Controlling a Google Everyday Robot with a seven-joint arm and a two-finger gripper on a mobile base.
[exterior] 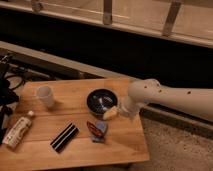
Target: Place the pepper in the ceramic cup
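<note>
The pepper (92,127) is small, red and glossy, and lies on the wooden table (75,105) just in front of the dark bowl, against a blue-grey lump (101,131). The ceramic cup (45,96) is off-white and stands upright at the table's left, far from the pepper. My white arm (160,97) reaches in from the right. My gripper (122,109) is at the bowl's right edge, next to a pale yellow wedge (110,113), up and right of the pepper.
A wide dark bowl (101,101) sits mid-table with something pale inside. A black flat bar (64,137) lies at the front. A pale labelled bottle (17,131) lies at the front left. Dark cables and gear sit off the table's left edge.
</note>
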